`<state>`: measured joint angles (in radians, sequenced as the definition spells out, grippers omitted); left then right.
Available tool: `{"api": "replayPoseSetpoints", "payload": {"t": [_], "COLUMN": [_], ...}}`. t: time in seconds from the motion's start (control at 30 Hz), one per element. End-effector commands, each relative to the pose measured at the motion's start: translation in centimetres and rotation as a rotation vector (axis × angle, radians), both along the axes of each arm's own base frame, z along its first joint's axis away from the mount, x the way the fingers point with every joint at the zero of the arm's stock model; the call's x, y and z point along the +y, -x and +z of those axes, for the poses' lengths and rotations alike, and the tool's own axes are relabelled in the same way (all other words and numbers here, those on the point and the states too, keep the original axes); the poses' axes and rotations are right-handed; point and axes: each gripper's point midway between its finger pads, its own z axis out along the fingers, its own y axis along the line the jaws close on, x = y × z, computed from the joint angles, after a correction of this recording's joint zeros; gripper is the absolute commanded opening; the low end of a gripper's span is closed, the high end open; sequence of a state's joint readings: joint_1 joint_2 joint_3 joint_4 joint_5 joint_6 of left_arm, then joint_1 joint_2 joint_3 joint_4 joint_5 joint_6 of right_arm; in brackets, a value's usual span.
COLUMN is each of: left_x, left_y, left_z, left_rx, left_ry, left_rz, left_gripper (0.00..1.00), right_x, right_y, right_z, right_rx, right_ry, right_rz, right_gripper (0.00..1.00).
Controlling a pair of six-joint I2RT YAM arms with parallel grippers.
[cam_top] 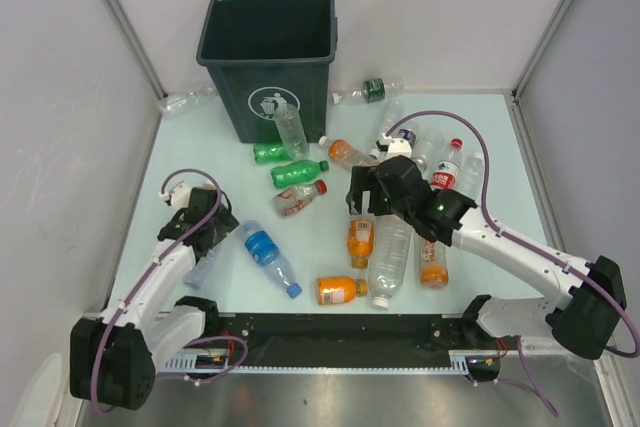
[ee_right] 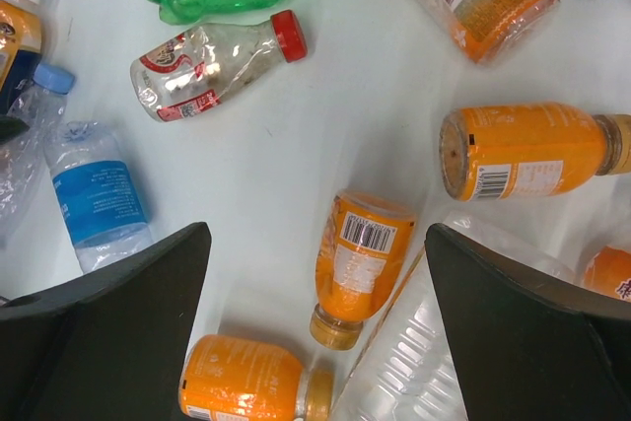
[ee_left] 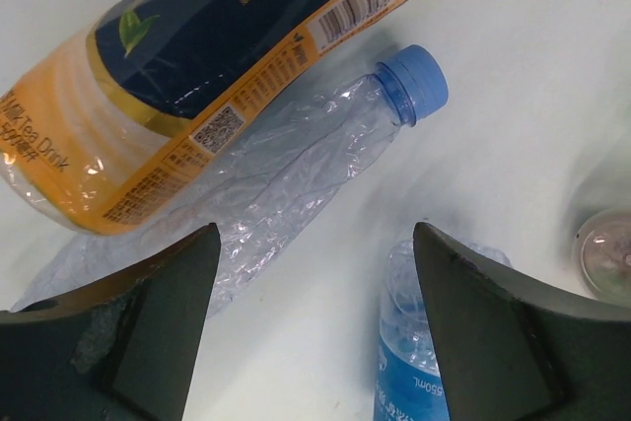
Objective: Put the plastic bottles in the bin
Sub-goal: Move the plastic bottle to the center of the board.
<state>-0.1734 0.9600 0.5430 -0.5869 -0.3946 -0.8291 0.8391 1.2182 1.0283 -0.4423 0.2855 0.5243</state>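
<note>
The dark green bin (cam_top: 265, 47) stands upright at the back of the table. Plastic bottles lie scattered in front of it. My left gripper (ee_left: 315, 253) is open over bare table, between a crushed clear bottle with a blue cap (ee_left: 296, 165) and a blue-labelled bottle (ee_left: 414, 362). In the top view the left gripper (cam_top: 213, 229) hangs low at the left. My right gripper (ee_right: 320, 253) is open above a small orange bottle (ee_right: 360, 258) and holds nothing. A big clear ribbed bottle (ee_right: 444, 362) lies beside that orange bottle. In the top view the right gripper (cam_top: 362, 202) sits mid-table.
A yellow and navy tea bottle (ee_left: 197, 56) lies by the crushed one. Green bottles (cam_top: 298, 171) and a red-capped clear bottle (cam_top: 300, 197) lie before the bin. More orange bottles (cam_top: 340, 290) lie near the front edge. White walls enclose the table.
</note>
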Motion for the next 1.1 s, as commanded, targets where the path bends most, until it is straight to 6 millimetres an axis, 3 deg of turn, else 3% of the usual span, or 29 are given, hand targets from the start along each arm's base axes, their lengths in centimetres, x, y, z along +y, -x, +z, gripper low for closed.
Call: {"api": "replayPoseSetpoints", "payload": {"t": [0.0,0.2,0.43,0.47,0.5,0.7,0.93,1.07], "left_x": [-0.8,-2.9,-4.7,-4.4,-4.3,-1.8,0.4,1.2], "left_y": [0.8,-0.3,-3.7,-3.9,-4.9,-5.0,-4.4,-5.2], "left_z": [-2.3,-1.9,0.6,0.8,2.3,6.1,7.8,7.4], "left_rx": [0.071,0.040,-0.085,-0.075,-0.105,-0.124,-0.132,-0.108], "left_ry": [0.034,0.101,0.175,0.159,0.146,0.019,-0.045,-0.065], "left_rz": [-0.042,-0.156,-0.185,-0.173,-0.170,-0.122,0.007,0.007], "left_gripper": [0.85,0.83,0.85,0.85,0.85,0.93,1.00,1.00], "right_x": [0.4,0.8,0.8,0.8,0.7,0.7,0.6,0.4], "right_y": [-0.1,-0.3,-0.4,-0.4,-0.4,-0.3,-0.2,-0.1], "right_z": [1.3,0.9,0.8,0.8,0.9,0.9,1.2,1.2], "right_rx": [-0.023,-0.012,-0.012,-0.012,-0.012,-0.006,-0.012,-0.011], "right_ry": [-0.065,-0.072,-0.070,-0.072,-0.073,-0.078,-0.084,-0.075], "right_rz": [0.004,0.003,0.006,0.006,0.002,0.004,0.009,0.005], "right_gripper": [0.95,0.95,0.95,0.95,0.95,0.95,0.95,0.95]}}
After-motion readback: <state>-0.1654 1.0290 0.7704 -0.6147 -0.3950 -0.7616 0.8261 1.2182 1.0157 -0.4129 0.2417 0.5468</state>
